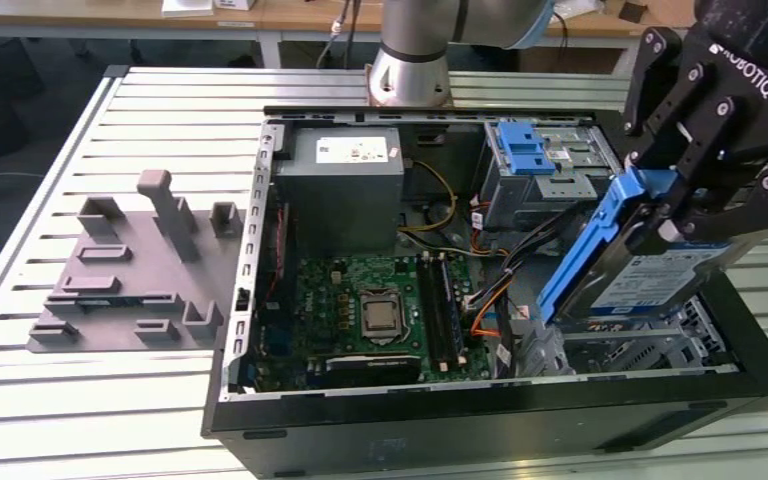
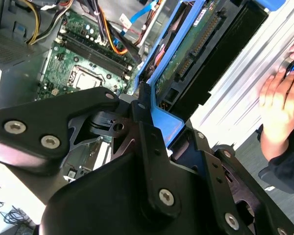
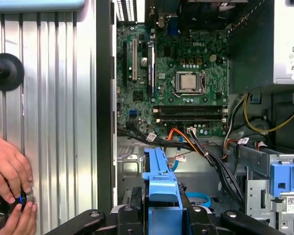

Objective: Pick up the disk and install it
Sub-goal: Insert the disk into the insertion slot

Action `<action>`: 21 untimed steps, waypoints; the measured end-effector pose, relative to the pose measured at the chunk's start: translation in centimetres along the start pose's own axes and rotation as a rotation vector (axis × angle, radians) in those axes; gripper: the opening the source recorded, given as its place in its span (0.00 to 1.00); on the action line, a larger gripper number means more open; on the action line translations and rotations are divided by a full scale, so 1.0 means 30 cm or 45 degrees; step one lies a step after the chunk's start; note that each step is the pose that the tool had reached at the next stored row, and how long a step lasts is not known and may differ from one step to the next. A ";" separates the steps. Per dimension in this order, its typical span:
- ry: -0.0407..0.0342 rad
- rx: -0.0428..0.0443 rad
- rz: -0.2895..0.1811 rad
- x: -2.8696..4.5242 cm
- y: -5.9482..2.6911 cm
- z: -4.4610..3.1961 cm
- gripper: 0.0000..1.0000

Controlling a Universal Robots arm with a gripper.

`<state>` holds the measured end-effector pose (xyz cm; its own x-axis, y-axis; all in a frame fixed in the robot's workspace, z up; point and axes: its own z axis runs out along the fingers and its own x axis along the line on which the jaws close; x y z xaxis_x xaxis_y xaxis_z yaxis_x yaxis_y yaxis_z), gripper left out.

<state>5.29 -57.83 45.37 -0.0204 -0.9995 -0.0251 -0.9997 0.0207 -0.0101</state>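
Blue-railed disk (image 1: 651, 272) — above open case (image 1: 464, 425)

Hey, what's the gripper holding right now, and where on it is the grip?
The gripper is shut on the disk, clamping its blue-framed upper end.

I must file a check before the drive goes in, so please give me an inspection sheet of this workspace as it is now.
Surface: slatted metal table carrying an open computer case.
Job's things: the disk, blue-railed, tilted over the case at the exterior view's right, not yet in a bay.
Clutter: grey fixture plate with pegs, beside the case.
Grippers: gripper, fingers shut on the disk's upper end.
Cables: orange and yellow cables loose inside the case, near the motherboard.
Surroundings: a person's hand on the table beside the case; desks behind.
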 end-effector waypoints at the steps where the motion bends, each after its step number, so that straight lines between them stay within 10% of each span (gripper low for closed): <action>1: -0.0001 0.000 0.000 0.000 -0.006 0.002 0.36; 21: -0.0015 -0.001 -0.003 -0.020 -0.067 0.042 0.36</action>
<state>7.32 -57.22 44.16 -0.0180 -0.9995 -0.0262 -0.9998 0.0183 -0.0094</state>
